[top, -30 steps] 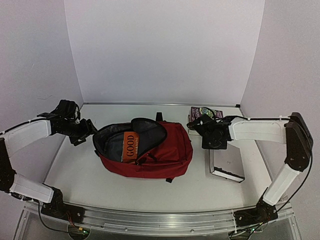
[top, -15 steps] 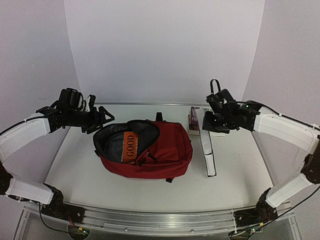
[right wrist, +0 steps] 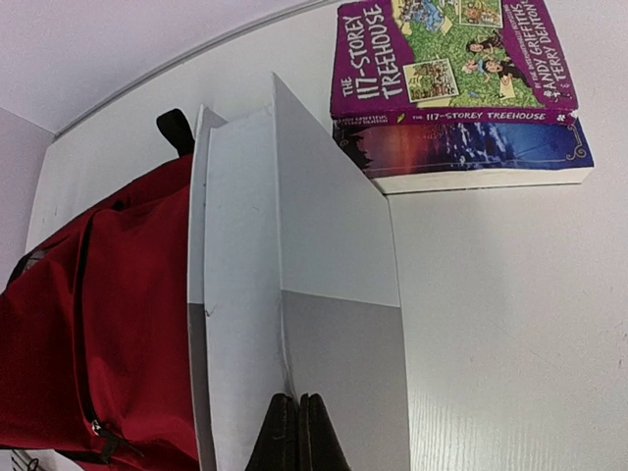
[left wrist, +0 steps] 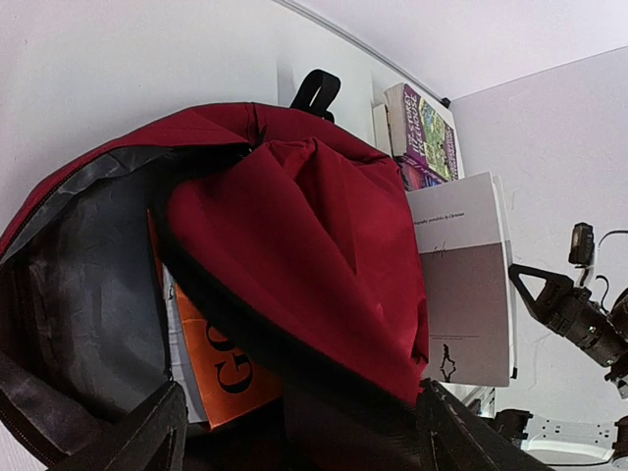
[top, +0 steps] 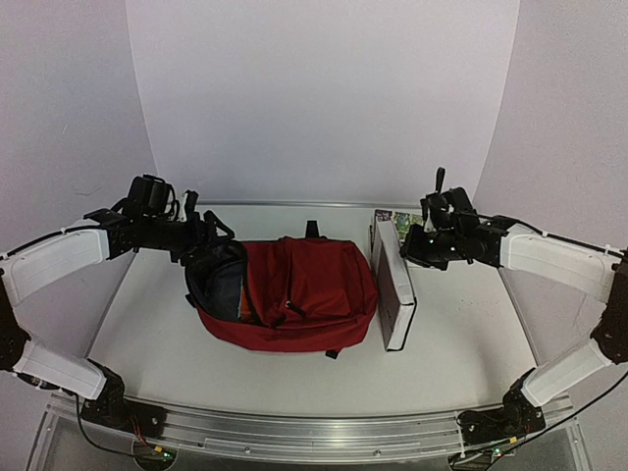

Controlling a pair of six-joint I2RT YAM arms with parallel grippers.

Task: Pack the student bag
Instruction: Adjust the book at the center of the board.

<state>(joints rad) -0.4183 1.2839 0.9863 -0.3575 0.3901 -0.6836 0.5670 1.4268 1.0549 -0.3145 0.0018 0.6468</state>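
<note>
The dark-red student bag (top: 304,289) lies on its side mid-table, mouth to the left. An orange book (left wrist: 221,368) sits inside against the grey lining, half covered by the flap. My left gripper (top: 209,234) is at the mouth. Its jaws stand wide, and the flap's black rim (left wrist: 294,363) passes between the fingers (left wrist: 147,437). A white and grey book (top: 394,285) stands on edge against the bag's right side. My right gripper (right wrist: 297,422) is shut on the top edge of its cover (right wrist: 339,324), seen from above at the right gripper (top: 410,245).
Two books are stacked at the back right (top: 397,221), the purple "117-Storey Treehouse" (right wrist: 451,59) on top, just behind the standing book. White walls close in the back and both sides. The bag's black handle (top: 312,229) points to the back wall.
The right gripper has tipped the white and grey book up from flat and brought it left against the bag. The left gripper moved right to the mouth, and the flap now covers most of the orange book.
</note>
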